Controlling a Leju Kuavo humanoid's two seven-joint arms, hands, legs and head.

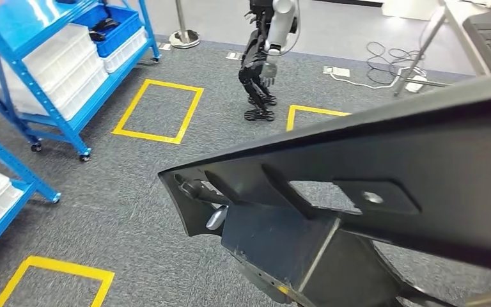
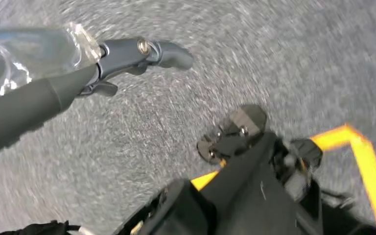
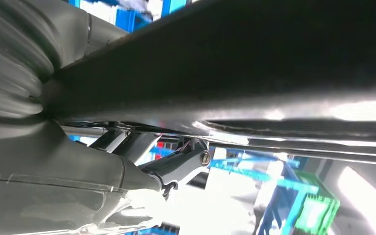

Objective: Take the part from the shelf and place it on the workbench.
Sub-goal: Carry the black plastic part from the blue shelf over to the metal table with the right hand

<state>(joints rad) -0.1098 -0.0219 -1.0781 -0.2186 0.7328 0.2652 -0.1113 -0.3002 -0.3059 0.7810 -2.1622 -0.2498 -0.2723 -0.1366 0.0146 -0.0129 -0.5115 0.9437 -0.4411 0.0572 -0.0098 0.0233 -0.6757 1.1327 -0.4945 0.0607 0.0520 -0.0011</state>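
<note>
Part [image 1: 383, 192] long, black, up in my R hand [image 3: 54, 161], fingers closed under it, L hand [image 2: 127, 56] loose w/ nothing; far end could clip shelf [image 1: 51, 77] if I turn.

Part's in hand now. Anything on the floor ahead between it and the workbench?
I can't tell where the workbench is, so the route can't be judged. The black part, held by the right hand, blocks the near floor. Farther ahead stand another robot, floor cables and blue shelves.

The part [image 1: 383, 192] runs off the head view's right edge; carpet [image 2: 235, 63] blurred in the left wrist view.
</note>
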